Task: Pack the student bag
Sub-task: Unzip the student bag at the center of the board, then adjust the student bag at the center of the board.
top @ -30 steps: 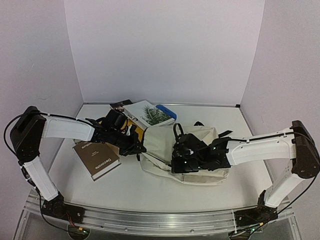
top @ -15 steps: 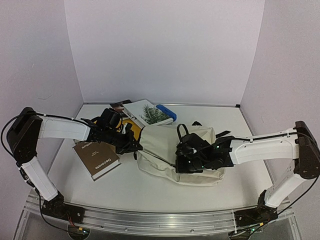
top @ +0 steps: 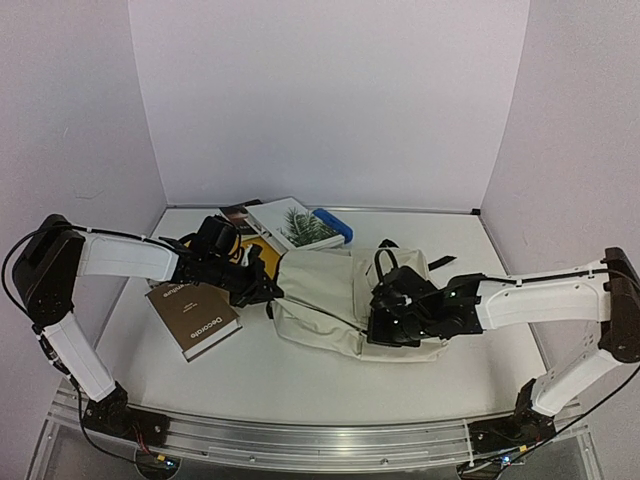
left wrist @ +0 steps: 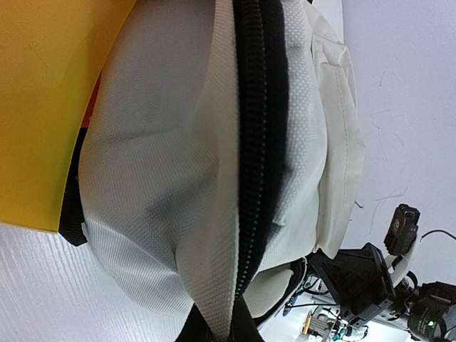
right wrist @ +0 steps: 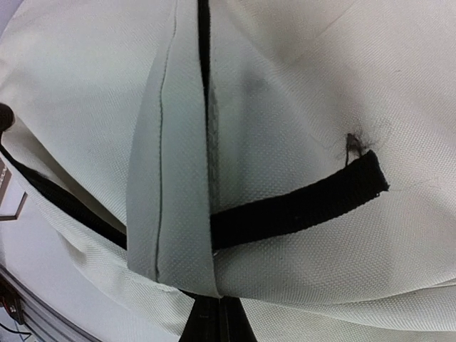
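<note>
Top view: student bag (top: 325, 300) lies flat at ctr of frame on the table (top: 300, 385), stretched btwn the two arms. left gripper (top: 268, 296) sits at the bag's left end, jaws pinched tight on the fabric edge. right gripper (top: 388, 328) is right of ctr on the bag's lower right part, jaws closed w/ cloth bunched round them. Brown book (top: 195, 320) w/ "Decorate" on the cover lies left of ctr, below the left arm (top: 130, 258), apart from the bag. Upper ctr: palm-leaf book (top: 298, 226) w/ a blue item (top: 333, 224) at its right side, and a yellow item (top: 262, 248) just below, partly hidden by the arm. Left wrist view: bag fills most of the frame, black zipper (left wrist: 260, 142) running top to btm; the cream seam beside it goes down into the dark fingertips at btm ctr, clamped on it. Yellow item is upper left, behind the bag; right arm (left wrist: 363, 281) is in the lower right corner. Right wrist view: cream fabric fills the frame. A folded flap (right wrist: 171, 178) runs down left of ctr into the closed fingertips at btm ctr, gripped there. A black strap (right wrist: 299, 206) crosses right of ctr, tilted up to the right.
</note>
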Tool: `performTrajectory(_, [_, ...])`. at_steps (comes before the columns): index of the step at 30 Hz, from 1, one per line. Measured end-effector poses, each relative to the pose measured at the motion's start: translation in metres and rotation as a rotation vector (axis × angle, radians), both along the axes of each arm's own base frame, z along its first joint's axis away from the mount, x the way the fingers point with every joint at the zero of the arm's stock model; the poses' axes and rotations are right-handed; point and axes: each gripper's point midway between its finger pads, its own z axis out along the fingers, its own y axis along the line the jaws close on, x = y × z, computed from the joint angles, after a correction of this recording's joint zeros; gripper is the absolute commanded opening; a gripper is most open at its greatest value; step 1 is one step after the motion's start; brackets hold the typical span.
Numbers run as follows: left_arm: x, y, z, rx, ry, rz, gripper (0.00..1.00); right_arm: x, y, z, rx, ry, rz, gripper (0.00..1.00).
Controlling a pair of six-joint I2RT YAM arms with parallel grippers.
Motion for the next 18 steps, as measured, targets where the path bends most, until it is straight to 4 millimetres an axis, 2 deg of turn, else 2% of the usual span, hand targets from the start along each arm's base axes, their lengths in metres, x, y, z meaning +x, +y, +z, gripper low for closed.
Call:
performTrajectory(4, [-0.001, -0.001, 0.001, -0.006, -0.007, -0.012, 0.00, 0.007, -0.008, 0.005, 0.029, -0.003, -0.032, 0.00])
performTrajectory(8, [-0.003, -0.007, 0.005, 0.031, -0.052, -0.049, 0.00, 0.014, -0.015, 0.020, 0.059, -0.029, -0.057, 0.00])
performTrajectory(13, [-0.007, -0.038, 0.019, 0.064, -0.137, -0.136, 0.00, 0.019, -0.037, 0.026, -0.002, -0.063, -0.094, 0.00])
performTrajectory(15, [-0.010, -0.051, 0.015, 0.068, -0.144, -0.171, 0.00, 0.020, -0.046, 0.028, -0.027, -0.075, -0.110, 0.00])
performTrajectory(18, [-0.017, -0.068, -0.004, 0.076, -0.116, -0.215, 0.00, 0.021, -0.056, 0.033, -0.045, -0.096, -0.131, 0.00])
